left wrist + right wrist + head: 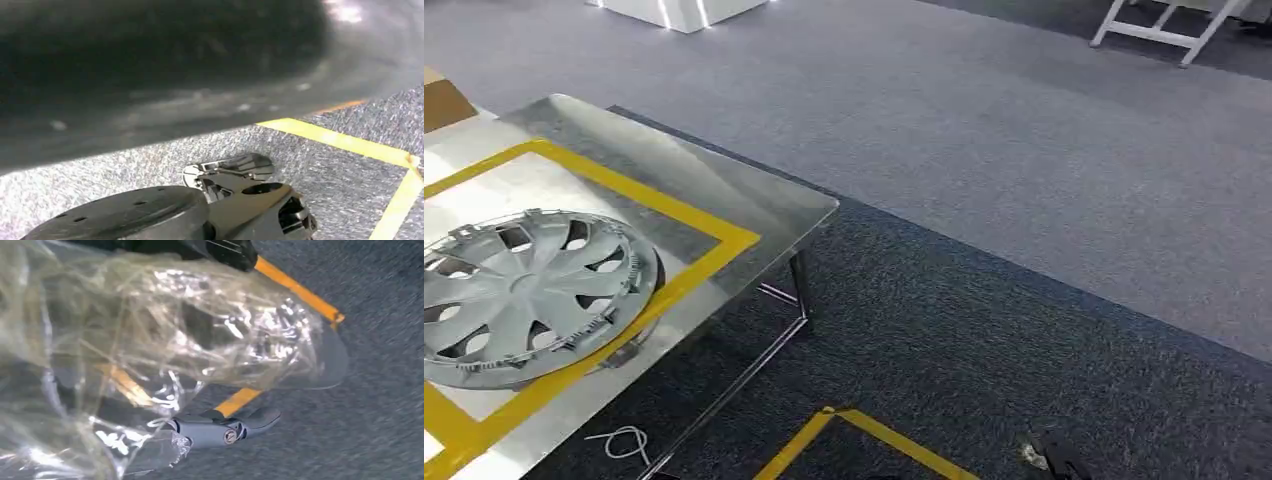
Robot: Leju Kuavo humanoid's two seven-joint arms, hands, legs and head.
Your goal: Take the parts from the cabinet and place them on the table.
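Wheel cover (524,295) lies flat on the table (754,205), inside the yellow tape frame (694,270), far left in head view. Its rim runs right up to the tape on the side nearest the table edge, maybe just over it; hard to tell. So one part is already down on the table.

Right hand (225,432): wrist view shows grey fingers poking out from under a crinkled clear plastic bag (165,340), w/ carpet (380,390) and yellow floor tape (295,287) below. The bag drapes over the hand and hides most of it. Looks like the hand carries it, but the grip itself is covered, so can't tell if fingers are closed on it. Can't make out what's in the bag either.

Left hand (250,200): seen low in its wrist view above carpet and floor tape, a large dark part visible in it; finger pose too blurred and cropped to call, so can't tell.

Key relation: table sits to the robot's left-front, bag is on the right side. My guess is the body needs to turn left before the right arm can reach the free table surface beside the wheel cover. Left arm is nearer the table and looks loaded.

White cord (624,440) lies on the floor below the table edge; a possible snag when stepping in.
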